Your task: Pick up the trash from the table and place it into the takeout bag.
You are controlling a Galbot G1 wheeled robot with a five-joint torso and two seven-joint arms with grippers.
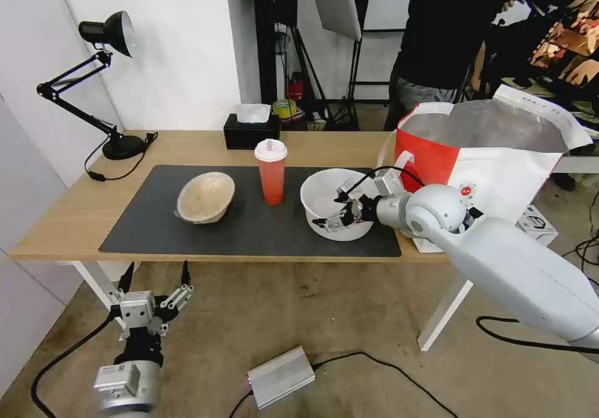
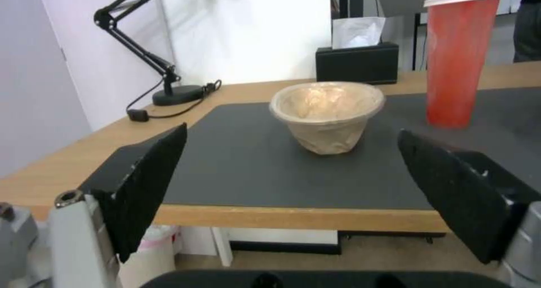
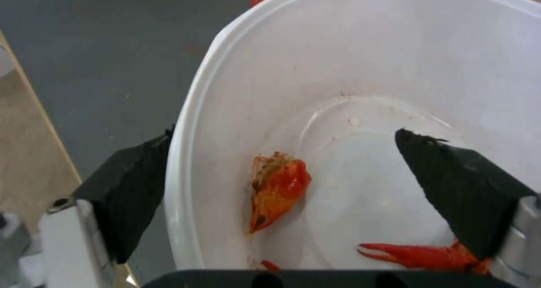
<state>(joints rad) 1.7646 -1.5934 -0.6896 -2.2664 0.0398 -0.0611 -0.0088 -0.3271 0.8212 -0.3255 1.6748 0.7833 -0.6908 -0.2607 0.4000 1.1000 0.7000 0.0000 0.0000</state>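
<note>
A large white bowl [image 1: 324, 194] [image 3: 361, 89] with red crayfish scraps [image 3: 279, 186] stands on the dark mat of the table [image 1: 75, 212]. My right gripper [image 1: 337, 215] [image 3: 287, 169] is open astride the bowl's near rim, one finger outside the wall, the other inside. The orange-red drink cup [image 1: 271, 171] [image 2: 459, 55] with a white lid stands upright mid-mat. A beige paper bowl [image 1: 205, 196] [image 2: 328, 115] sits left of it. The white and red takeout bag [image 1: 483, 156] stands open at the table's right end. My left gripper [image 1: 157, 287] [image 2: 293, 186] is held open just in front of the table's front edge, above the height of its top.
A black tissue box [image 1: 252, 130] and a black desk lamp [image 1: 112, 87] stand along the table's far side. A silver box [image 1: 281, 375] with cables lies on the floor. A person stands behind the bag.
</note>
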